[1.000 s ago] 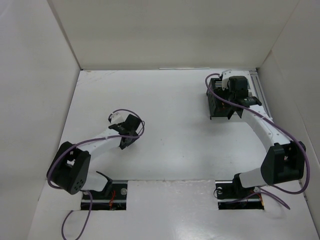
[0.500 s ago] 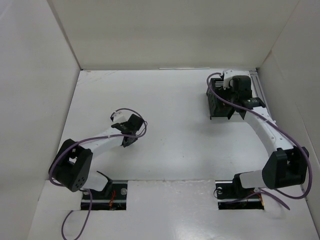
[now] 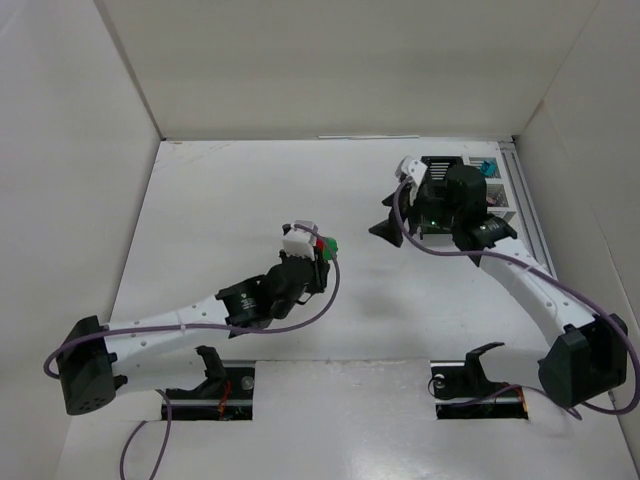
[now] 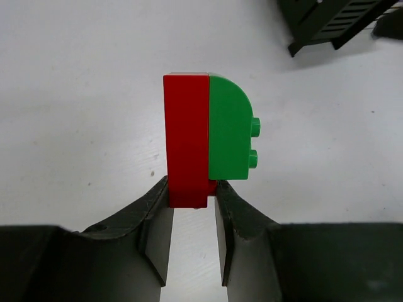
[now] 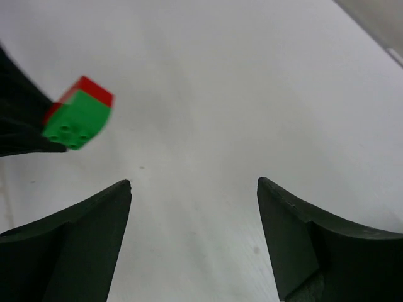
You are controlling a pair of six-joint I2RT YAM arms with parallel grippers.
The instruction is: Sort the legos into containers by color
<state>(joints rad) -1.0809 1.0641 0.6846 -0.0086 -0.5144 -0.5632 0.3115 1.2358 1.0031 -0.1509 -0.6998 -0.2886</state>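
My left gripper (image 4: 191, 192) is shut on a red brick (image 4: 186, 138) that has a green brick (image 4: 230, 129) stuck to its right side, and holds the pair above the table near its middle (image 3: 322, 247). My right gripper (image 5: 192, 182) is open and empty, above the table and facing left toward the held pair; the red and green bricks (image 5: 79, 113) show at its upper left. The cluster of containers (image 3: 490, 185) stands at the back right, partly hidden by the right arm; a teal brick (image 3: 488, 167) lies in one of them. A black container (image 4: 330, 19) shows in the left wrist view.
White walls enclose the table on the left, back and right. A grey rail (image 3: 527, 205) runs along the right edge beside the containers. Both arm bases sit at the near edge.
My left arm has stretched right and forward, now holding the red and green bricks. My right gripper has moved off the containers to the left and up, and stands open.
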